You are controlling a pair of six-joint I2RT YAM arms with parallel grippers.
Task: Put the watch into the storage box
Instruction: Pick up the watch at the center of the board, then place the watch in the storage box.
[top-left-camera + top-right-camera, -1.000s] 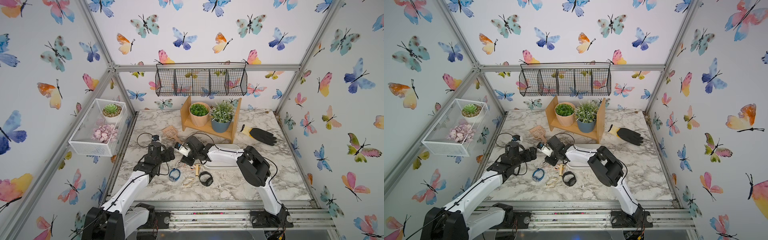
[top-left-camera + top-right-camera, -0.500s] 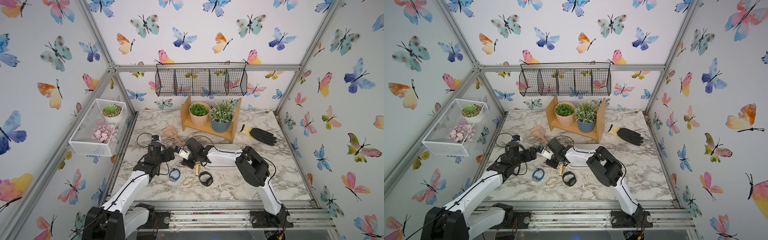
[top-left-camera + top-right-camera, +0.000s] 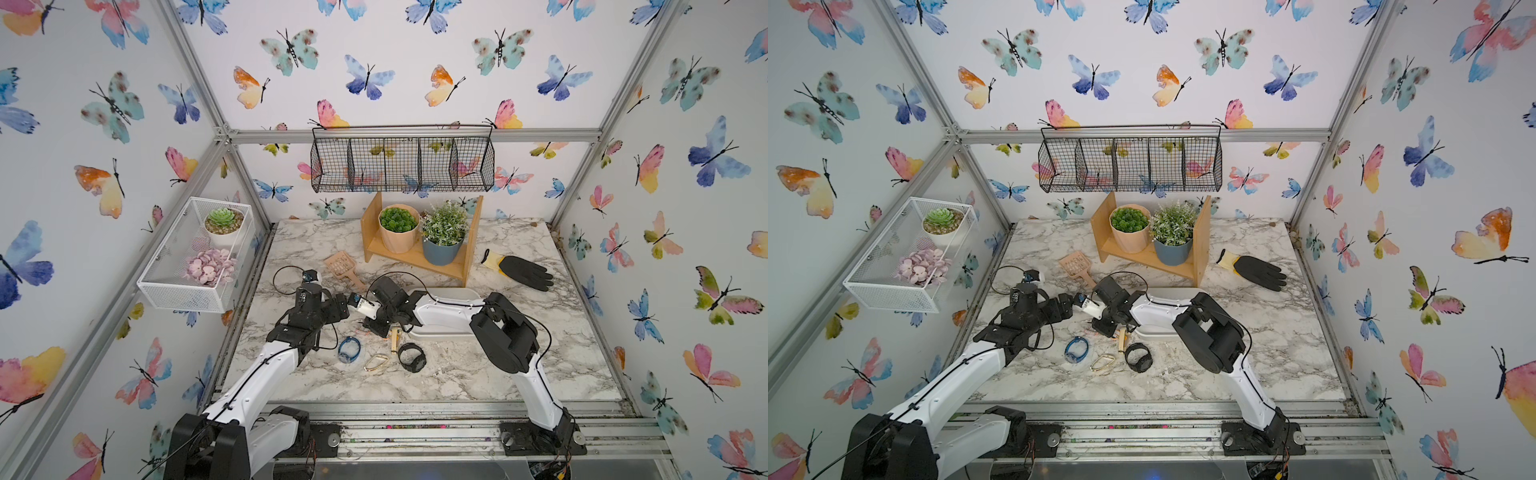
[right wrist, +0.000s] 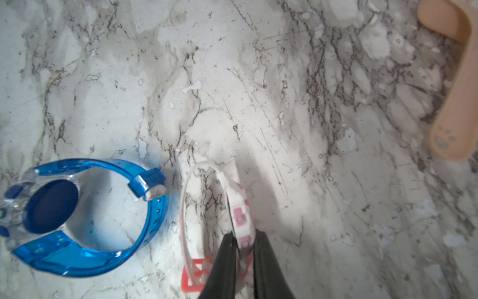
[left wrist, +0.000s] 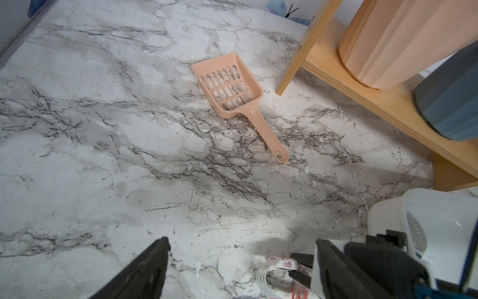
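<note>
— Top views first. Where is the box?
— The box (image 3: 457, 293) lies under the right arm, behind the right gripper (image 3: 375, 330), which points down at the table (image 3: 457, 374). A blue watch (image 3: 348, 350) and a black watch (image 3: 412, 358) sit near that gripper, both outside the box. The left gripper (image 3: 341, 306) hangs just beside the right one.
— And the left wrist?
— The left gripper (image 5: 241, 242) stands wide, with nothing between its fingers. Ahead of it lies a scoop (image 5: 230, 85). Nearer, the right gripper's tips pinch a pink watch (image 5: 275, 261).
— Right wrist?
— The right gripper (image 4: 244, 234) is clamped narrow on the pink watch's strap, low at the table. The blue watch (image 4: 64, 256) lies just beside it, apart.
</note>
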